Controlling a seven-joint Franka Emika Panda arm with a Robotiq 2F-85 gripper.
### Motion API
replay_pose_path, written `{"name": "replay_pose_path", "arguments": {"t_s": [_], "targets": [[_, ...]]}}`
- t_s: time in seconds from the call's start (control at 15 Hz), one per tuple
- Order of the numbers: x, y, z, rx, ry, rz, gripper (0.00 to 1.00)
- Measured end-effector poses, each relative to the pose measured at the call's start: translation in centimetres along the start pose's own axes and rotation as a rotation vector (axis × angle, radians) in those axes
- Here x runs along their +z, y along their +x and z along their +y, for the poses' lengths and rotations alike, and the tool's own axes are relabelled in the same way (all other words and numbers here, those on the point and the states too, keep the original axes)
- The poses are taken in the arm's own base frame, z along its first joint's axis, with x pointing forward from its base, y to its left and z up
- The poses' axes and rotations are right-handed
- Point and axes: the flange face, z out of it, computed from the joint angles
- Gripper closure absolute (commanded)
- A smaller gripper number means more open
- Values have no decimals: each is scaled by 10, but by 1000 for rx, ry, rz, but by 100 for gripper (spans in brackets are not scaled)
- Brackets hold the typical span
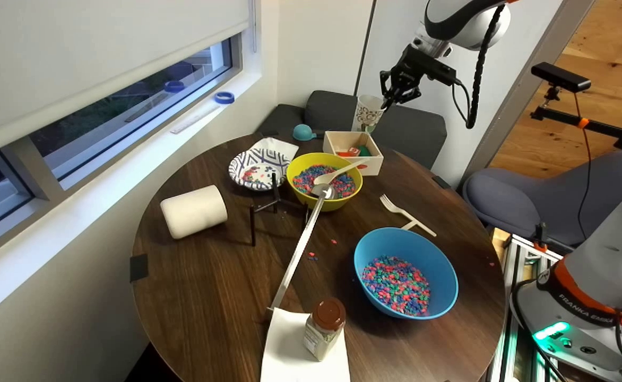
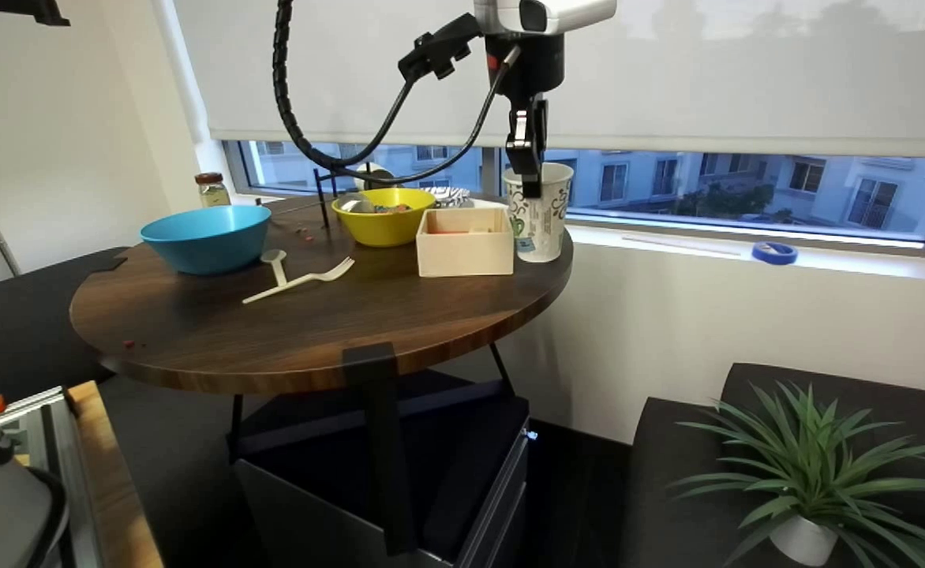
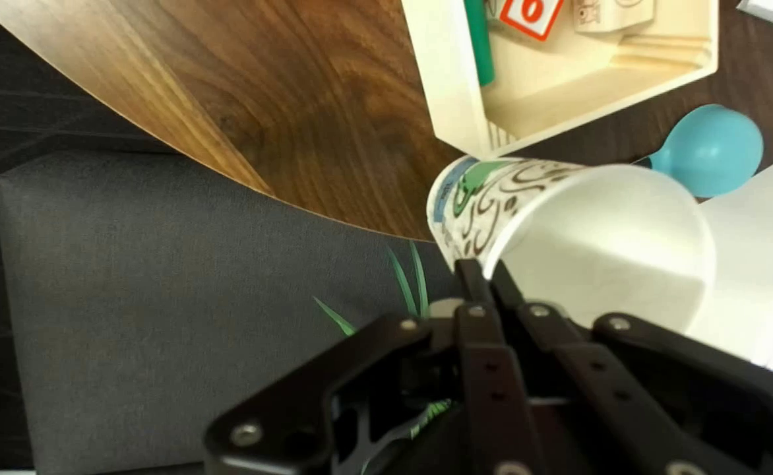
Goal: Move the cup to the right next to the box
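I have the fingers (image 3: 473, 285) pinched together on the wall of the cup (image 2: 545, 230). In the wrist view one tip sits outside the rim and the other just inside the mouth, with only that thin wall between them. The cup looks upright in an exterior view, just beside the box (image 2: 465, 254) and close to the edge of the bench (image 2: 383, 315). From where I sit I can't tell whether its base touches the bench, or whether its side touches the box. I see brown swirls and a green patch on its outside; the inside is pale.

In the box I make out a green piece (image 3: 481, 49) and a red-and-white block (image 3: 533, 14). A light-blue scoop (image 3: 719, 152) lies near it. The yellow bowl (image 1: 337, 203) stands just beside the box, with coloured bits (image 1: 311, 178), a spoon (image 1: 326, 178) and a ladle (image 1: 303, 241) in it; the ladle's handle runs out over the bench. A patterned bowl (image 1: 241, 165) sits next to that one.

The blue bowl (image 1: 438, 265), with more bits in it, is well apart from the box, and a fork (image 1: 406, 214) lies between them. A white cylinder (image 1: 194, 211) lies on its side, and a jar (image 1: 324, 329) stands on a napkin (image 1: 282, 345).
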Motion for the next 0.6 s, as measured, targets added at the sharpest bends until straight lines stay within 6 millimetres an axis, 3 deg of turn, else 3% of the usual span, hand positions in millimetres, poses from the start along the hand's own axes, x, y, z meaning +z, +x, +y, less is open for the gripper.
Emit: {"name": "replay_pose_path", "arguments": {"t_s": [0.27, 0.6], "targets": [[4, -13, -14, -40, 2, -12, 99], [6, -19, -15, -40, -20, -71, 99]]}}
